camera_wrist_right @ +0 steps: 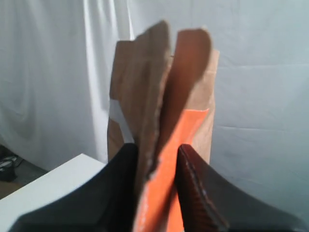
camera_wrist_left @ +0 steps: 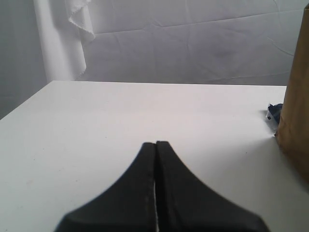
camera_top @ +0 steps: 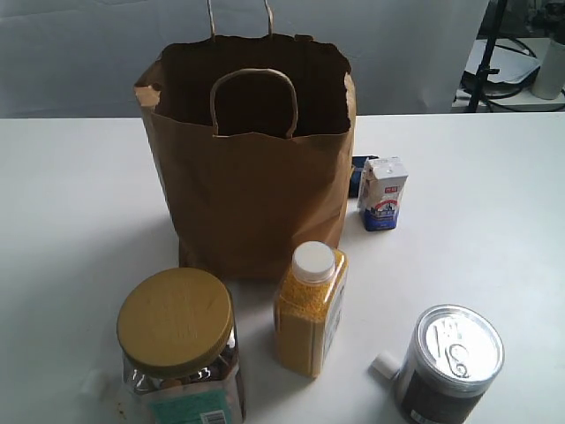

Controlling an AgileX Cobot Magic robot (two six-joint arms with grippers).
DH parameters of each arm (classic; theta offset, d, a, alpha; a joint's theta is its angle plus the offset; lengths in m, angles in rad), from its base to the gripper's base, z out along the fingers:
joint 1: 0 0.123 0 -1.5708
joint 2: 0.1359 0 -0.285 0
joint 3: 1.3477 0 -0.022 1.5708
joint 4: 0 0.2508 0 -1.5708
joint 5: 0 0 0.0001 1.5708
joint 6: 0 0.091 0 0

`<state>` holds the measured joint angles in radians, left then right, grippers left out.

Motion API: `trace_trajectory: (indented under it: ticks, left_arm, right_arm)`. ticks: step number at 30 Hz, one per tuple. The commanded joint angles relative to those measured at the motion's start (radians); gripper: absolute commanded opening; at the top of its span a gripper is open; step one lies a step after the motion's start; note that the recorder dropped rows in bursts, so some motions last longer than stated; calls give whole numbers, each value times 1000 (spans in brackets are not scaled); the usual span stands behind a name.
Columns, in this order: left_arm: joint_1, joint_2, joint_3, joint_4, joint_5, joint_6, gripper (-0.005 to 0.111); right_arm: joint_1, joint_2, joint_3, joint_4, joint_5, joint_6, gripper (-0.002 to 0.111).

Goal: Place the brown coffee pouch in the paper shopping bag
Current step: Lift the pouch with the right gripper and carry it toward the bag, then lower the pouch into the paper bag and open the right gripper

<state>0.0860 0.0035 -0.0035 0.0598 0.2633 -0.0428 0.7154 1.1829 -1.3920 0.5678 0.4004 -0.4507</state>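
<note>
My right gripper [camera_wrist_right: 158,151] pinches the coffee pouch [camera_wrist_right: 149,92], lifted and not yet in the paper bag [camera_top: 247,194]. My left gripper [camera_wrist_left: 155,144] is pressed together, empty, beside the bag. This looks like the carrying step: next I centre the pouch over the bag's open mouth.

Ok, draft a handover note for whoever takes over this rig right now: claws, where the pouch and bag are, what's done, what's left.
Left claw: shut, empty, above the table.
Right claw: shut on the brown coffee pouch, out of the exterior view.
Paper shopping bag: upright, open, on the table.
Done: pouch gripped.
Left: carry it over the bag's mouth, lower, release.
</note>
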Motion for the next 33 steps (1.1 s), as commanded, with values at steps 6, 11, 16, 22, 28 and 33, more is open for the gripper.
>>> trace_trajectory:
  ticks: [6, 11, 16, 22, 28, 33]
  left_arm:
    - [4, -3, 4, 4, -4, -3, 0]
    - [4, -3, 4, 4, -4, -3, 0]
    - [4, -3, 4, 4, -4, -3, 0]
    - [4, -3, 4, 4, -4, -3, 0]
    - [4, -3, 4, 4, -4, -3, 0]
    - [4, -3, 4, 4, -4, -3, 0]
  right_arm:
    - [43, 159, -7, 26, -45, -20, 0]
    - [43, 228, -7, 26, -16, -14, 0]
    - [43, 293, -7, 28, 41, -14, 0]
    - [43, 343, -7, 24, 101, -14, 0]
    - [43, 361, -7, 8, 128, -14, 2]
    - [43, 361, -7, 8, 130, -17, 47]
